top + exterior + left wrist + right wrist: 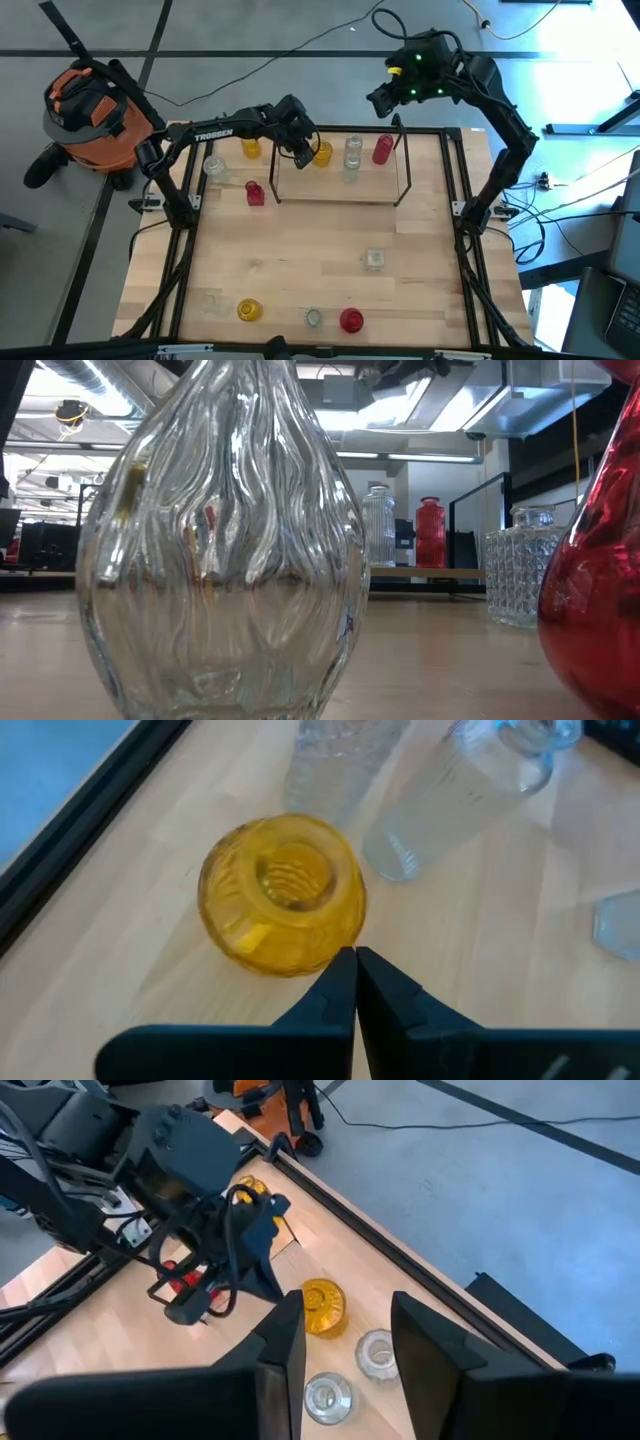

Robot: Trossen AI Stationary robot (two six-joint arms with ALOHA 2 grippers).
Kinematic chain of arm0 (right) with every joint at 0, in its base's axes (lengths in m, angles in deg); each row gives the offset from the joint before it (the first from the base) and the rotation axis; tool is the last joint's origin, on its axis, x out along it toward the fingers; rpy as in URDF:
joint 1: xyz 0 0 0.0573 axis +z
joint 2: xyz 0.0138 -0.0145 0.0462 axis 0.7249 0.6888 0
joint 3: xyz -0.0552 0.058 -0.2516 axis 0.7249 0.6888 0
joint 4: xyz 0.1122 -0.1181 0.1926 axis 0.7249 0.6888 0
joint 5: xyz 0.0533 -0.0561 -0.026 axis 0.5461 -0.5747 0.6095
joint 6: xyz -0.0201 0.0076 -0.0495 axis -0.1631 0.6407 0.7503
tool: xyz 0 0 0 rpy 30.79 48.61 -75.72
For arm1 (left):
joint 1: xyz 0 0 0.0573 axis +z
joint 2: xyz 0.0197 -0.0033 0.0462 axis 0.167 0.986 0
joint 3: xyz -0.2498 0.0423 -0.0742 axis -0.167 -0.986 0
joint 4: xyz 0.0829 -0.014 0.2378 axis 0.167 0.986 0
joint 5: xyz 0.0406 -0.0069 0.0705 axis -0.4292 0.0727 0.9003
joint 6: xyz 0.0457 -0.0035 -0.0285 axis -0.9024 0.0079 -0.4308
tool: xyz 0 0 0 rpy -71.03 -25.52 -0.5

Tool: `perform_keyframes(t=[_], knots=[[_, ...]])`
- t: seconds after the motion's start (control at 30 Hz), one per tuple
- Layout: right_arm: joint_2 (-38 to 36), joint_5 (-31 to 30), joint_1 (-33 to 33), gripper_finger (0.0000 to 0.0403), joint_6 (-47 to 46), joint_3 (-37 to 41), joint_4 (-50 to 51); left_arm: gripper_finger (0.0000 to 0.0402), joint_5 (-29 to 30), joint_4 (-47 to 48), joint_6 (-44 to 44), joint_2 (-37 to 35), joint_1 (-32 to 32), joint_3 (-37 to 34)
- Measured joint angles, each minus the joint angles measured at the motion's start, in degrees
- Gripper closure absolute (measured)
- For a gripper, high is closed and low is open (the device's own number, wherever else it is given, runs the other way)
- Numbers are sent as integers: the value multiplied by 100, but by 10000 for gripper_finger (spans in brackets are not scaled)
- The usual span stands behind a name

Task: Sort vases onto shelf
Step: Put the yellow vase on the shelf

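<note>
**Vases spread over a wooden table, four on the shelf**

A light-wood tabletop (300,250) with black rails stands on a grey floor, an orange vacuum cleaner (85,105) beside its far left corner. The shelf (340,185), a pale board in a thin black wire frame, lies at the table's far edge. On it stand a yellow round vase (322,154), two clear glass jars (352,157) close together, and a red vase (383,149) at the right end.

The left gripper (356,970) hangs just beside the yellow round vase, its fingers pressed together with nothing between them; their tips sit apart from the glass. The right gripper (345,1330) hovers above the shelf's far right side, its fingers parted and holding nothing.

Off the shelf to the left stand another yellow vase (250,148), a clear vase (214,166) and a small red vase (255,193). A clear faceted jar (374,260) sits right of centre. Along the near edge are a yellow jar (249,310), a clear ribbed vase (314,318) and a red bulbous vase (351,320).
</note>
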Motion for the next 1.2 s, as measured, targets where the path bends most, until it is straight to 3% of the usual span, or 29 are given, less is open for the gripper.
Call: perform_keyframes(t=[0.33, 0.77, 1.2], knots=[[2, 6, 0, 292, 13, 111, 8, 401, 492, -440, -117, 0, -17, 0], [2, 50, 0, 292, 15, 113, 50, 401, 1211, -283, -500, 18, -205, 0], [2, 94, 0, 292, 7, 113, 76, 401, 1232, -356, -454, 261, -240, -5]])
